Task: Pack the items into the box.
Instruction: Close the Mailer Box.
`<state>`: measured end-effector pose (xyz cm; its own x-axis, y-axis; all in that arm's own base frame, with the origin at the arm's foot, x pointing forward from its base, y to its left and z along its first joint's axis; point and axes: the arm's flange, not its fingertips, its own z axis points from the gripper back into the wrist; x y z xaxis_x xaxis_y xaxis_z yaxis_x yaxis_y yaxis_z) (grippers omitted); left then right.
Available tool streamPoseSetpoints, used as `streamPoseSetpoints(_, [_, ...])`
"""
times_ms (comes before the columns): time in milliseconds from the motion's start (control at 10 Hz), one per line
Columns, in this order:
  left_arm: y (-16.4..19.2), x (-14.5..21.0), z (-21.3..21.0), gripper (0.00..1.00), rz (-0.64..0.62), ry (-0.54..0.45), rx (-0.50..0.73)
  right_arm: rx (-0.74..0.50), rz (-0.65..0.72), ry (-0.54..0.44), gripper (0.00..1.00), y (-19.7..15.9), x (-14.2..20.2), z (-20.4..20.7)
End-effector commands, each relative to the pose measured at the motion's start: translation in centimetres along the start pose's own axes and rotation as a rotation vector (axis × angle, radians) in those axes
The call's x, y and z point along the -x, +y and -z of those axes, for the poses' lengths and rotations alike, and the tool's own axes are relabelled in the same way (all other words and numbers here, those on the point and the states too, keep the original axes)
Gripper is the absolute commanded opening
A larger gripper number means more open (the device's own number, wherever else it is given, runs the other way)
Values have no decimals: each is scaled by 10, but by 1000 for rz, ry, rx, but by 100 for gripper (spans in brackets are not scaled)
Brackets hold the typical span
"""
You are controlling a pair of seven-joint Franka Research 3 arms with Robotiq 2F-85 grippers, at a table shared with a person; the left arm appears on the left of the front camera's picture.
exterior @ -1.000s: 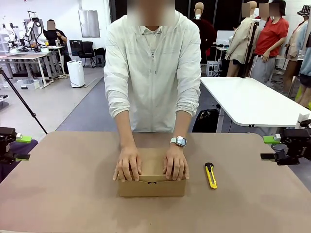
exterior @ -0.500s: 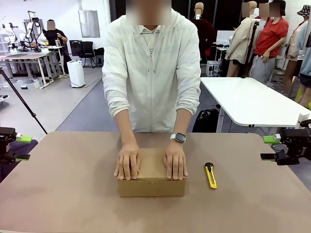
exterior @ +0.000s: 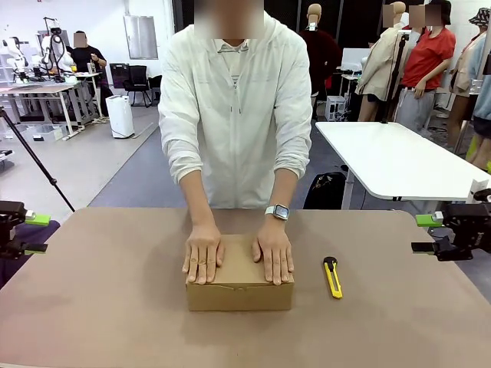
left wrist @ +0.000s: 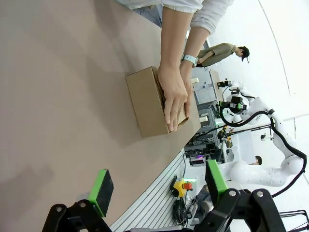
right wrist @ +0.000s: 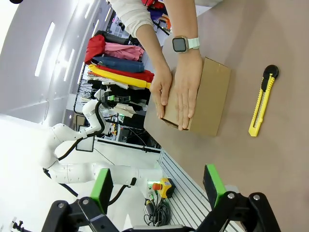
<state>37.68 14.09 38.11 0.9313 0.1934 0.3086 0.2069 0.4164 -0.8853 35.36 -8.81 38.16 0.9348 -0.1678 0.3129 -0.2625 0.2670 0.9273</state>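
Observation:
The box (exterior: pixel 239 292) sits shut at the middle of the table, its lid flat under both of the person's hands (exterior: pixel 203 258). The items are hidden from view. My left gripper (exterior: pixel 34 234) hovers open at the table's left edge, far from the box. At the right edge my right gripper (exterior: pixel 422 234) is open too, with nothing between its fingers. In the left wrist view the box (left wrist: pixel 145 104) lies ahead of the open left gripper (left wrist: pixel 158 186). The right wrist view has the box (right wrist: pixel 216 104) beyond the open right gripper (right wrist: pixel 157 187).
A yellow-and-black utility knife (exterior: pixel 332 277) lies on the table just right of the box, also the knife (right wrist: pixel 261 107) in the right wrist view. The person stands at the far side, arms reaching over the table. Bare brown tabletop (exterior: pixel 107 307) surrounds the box.
The person pressed the lid's front down, so the dark gap at the box's front closed, and both hands slid slightly back along the lid. Neither gripper moved.

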Motion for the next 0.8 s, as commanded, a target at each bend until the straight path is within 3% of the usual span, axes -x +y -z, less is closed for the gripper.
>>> streamPoseSetpoints(0, [-1, 2, -2, 100, 6, -11, 13, -3, -4, 3, 100, 4, 0, 1])
streamPoseSetpoints(700, [-1, 2, -2, 100, 6, -11, 13, -3, -4, 3, 100, 4, 0, 1])
